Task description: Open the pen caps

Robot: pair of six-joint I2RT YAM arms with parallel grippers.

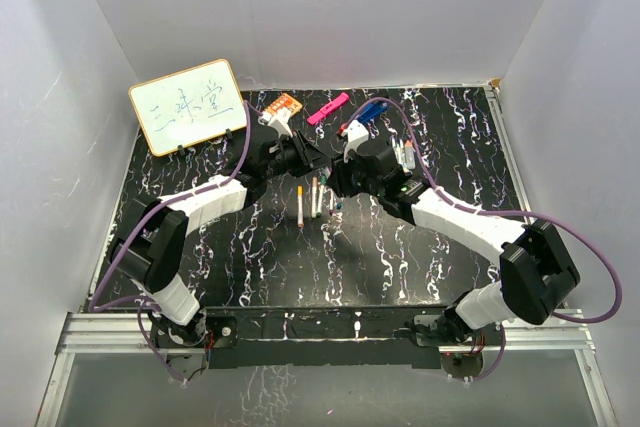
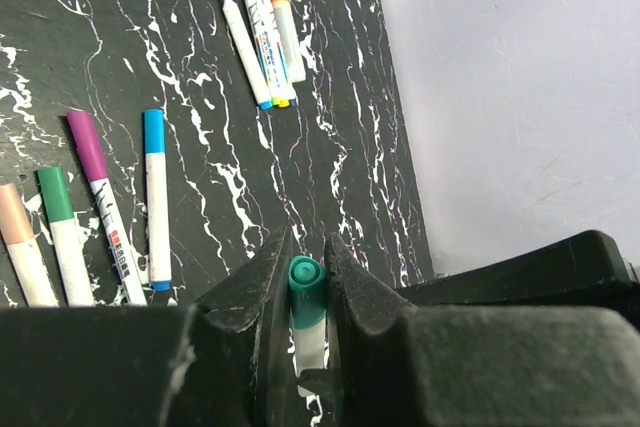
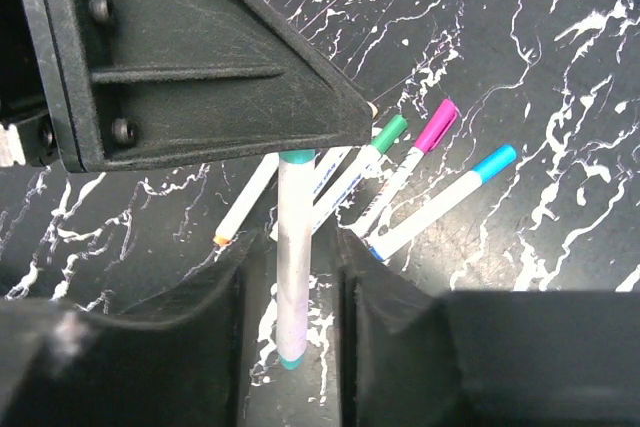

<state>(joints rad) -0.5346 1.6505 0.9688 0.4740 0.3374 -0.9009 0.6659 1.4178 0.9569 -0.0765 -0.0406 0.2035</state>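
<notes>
Two grippers meet above the middle of the tabletop (image 1: 250, 267), nearer its far edge. Left gripper (image 2: 307, 255): narrowed onto the teal cap (image 2: 306, 287), pinched between both fingers. Cap is seated on its pen (image 3: 292, 277). Right gripper (image 3: 292, 247): open around that pen's white barrel. Five capped pens (image 2: 153, 197) lie flat just beside. Uncapped pens (image 2: 262, 42) lie grouped apart from them.

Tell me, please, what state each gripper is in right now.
Left gripper: jaws shut on the teal cap.
Right gripper: jaws flank the same pen's white barrel; not gripping it.
</notes>
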